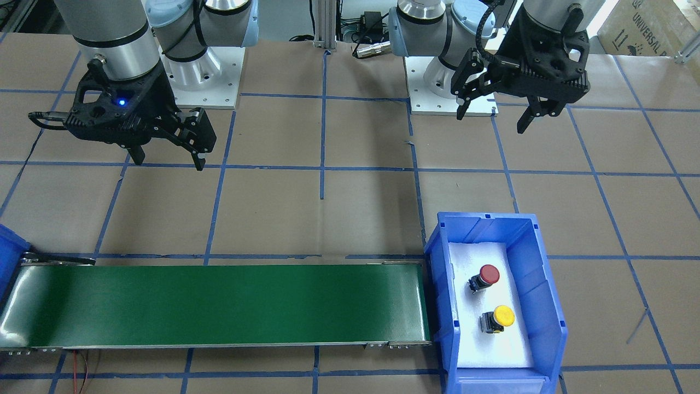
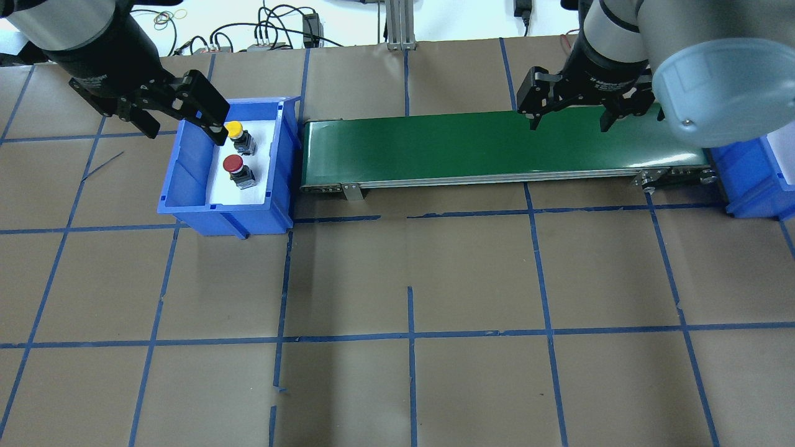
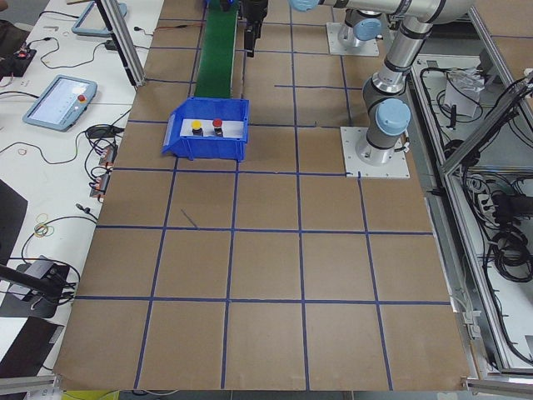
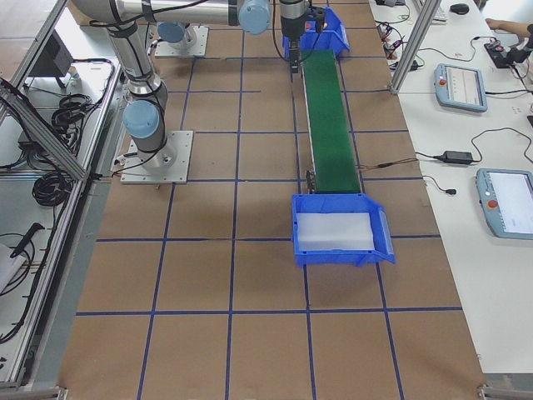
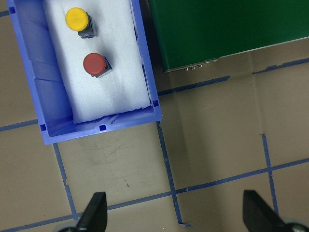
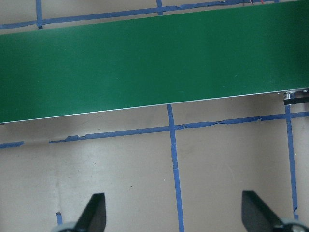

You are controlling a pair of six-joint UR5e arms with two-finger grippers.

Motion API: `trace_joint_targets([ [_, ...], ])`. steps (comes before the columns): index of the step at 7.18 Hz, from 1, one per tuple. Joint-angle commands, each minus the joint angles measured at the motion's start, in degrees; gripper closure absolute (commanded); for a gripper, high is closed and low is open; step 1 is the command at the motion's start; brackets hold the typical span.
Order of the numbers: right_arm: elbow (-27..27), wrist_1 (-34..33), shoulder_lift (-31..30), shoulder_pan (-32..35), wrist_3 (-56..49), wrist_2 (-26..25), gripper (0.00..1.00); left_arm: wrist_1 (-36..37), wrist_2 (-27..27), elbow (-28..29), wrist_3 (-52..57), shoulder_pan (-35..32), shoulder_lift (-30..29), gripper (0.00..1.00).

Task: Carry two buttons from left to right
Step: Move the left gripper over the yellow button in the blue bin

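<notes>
The red button (image 1: pixel 488 275) and the yellow button (image 1: pixel 502 316) lie side by side on white foam in a blue bin (image 1: pixel 437 246) at the conveyor's left end. In the left wrist view the yellow button (image 5: pixel 77 19) and the red button (image 5: pixel 94 64) show at the top left. My left gripper (image 1: pixel 492 121) is open and empty, high above the table on the robot's side of the bin. My right gripper (image 1: pixel 168 163) is open and empty, high above the table beside the green conveyor belt (image 1: pixel 219 303).
A second blue bin (image 4: pixel 341 254) with an empty white foam floor stands at the conveyor's right end. The belt (image 6: pixel 145 63) carries nothing. The table is brown paper with a blue tape grid (image 2: pixel 410 335). Both arm bases (image 1: pixel 202 82) stand behind.
</notes>
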Motion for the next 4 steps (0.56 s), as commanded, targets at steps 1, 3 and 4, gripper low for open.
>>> trace_joint_targets([
  [1, 0.03, 0.0, 0.0, -0.06, 0.0, 0.0, 0.0, 0.92, -0.19, 0.92, 0.67, 2.86, -0.59, 0.0],
  [3, 0.03, 0.0, 0.0, 0.11, 0.0, 0.0, 0.0, 2.06, -0.28, 2.15, 0.41, 7.0, -4.08, 0.0],
  [4, 0.03, 0.0, 0.0, 0.11, 0.0, 0.0, 0.0, 6.77, -0.2, 2.15, 0.15, 7.36, -7.68, 0.0],
])
